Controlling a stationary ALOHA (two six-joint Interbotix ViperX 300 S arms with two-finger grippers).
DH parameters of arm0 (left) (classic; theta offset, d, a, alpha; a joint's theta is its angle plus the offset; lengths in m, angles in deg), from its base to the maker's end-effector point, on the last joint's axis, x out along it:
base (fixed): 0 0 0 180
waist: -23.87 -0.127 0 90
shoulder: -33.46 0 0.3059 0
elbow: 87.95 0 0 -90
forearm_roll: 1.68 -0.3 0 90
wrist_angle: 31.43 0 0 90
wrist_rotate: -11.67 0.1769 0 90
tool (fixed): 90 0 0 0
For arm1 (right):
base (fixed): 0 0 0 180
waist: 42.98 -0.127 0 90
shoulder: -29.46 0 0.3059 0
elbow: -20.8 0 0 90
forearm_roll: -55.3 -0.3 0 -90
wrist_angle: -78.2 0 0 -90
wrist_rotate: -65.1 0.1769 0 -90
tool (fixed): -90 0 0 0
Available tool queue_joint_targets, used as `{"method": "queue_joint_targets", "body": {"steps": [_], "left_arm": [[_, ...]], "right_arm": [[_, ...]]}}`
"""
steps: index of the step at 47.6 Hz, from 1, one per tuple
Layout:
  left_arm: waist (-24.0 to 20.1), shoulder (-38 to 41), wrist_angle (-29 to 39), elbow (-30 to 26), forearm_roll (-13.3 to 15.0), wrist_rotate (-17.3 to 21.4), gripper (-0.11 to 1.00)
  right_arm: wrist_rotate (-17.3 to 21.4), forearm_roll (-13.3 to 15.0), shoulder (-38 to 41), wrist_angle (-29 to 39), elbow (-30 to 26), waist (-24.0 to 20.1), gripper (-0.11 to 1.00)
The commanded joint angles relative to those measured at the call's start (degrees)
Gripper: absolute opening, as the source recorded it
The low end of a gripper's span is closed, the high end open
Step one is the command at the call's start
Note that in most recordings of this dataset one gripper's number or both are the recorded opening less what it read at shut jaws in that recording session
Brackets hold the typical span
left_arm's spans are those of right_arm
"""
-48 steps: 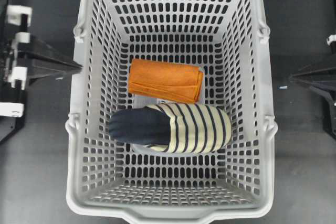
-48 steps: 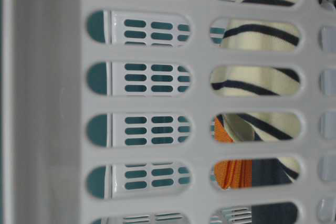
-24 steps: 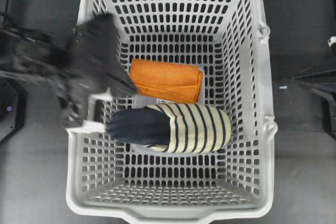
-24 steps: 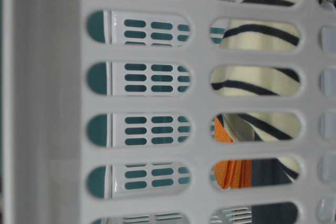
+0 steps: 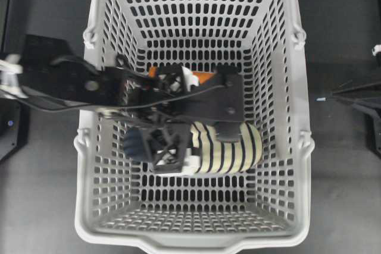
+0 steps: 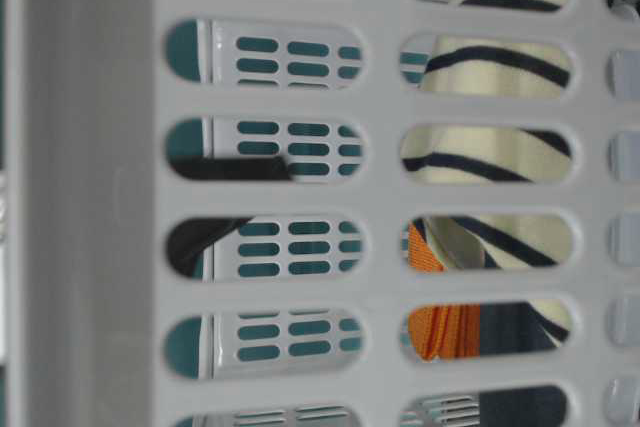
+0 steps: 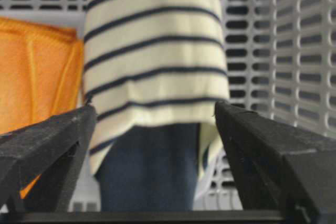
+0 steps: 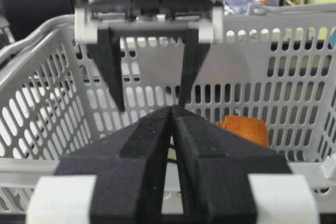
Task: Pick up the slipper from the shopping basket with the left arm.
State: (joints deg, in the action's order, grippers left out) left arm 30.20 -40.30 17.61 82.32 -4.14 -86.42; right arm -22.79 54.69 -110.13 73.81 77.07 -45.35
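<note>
Inside the shopping basket (image 5: 89,147), the left arm (image 5: 71,84) hides much of the slipper (image 5: 229,153) and nearly all the orange cloth (image 7: 31,72). Its gripper (image 7: 152,116) hangs spread wide, empty, straddling the navy heel end. The right gripper (image 8: 172,116) is pressed closed.

No text, label, brand, number or sign can be read in any of the views. The basket (image 5: 297,117), the slipper (image 7: 157,66), the orange cloth (image 7: 37,72) and the black arm (image 5: 65,84) carry no writing that I can make out.
</note>
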Motion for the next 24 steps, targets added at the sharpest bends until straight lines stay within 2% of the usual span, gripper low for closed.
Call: {"method": "queue_joint_targets", "body": {"steps": [1, 24], "left_arm": [[0.5, 1.3, -0.1, -1.9, -0.2, 0.1, 0.91], [0.8, 9.5, -0.5, -0.1, -0.2, 0.3, 0.91]], "right_arm": [[0.0, -0.2, 0.0, -0.1, -1.0, -0.2, 0.01], [0.0, -0.2, -0.3, 1.1, -0.1, -0.1, 0.01]]}}
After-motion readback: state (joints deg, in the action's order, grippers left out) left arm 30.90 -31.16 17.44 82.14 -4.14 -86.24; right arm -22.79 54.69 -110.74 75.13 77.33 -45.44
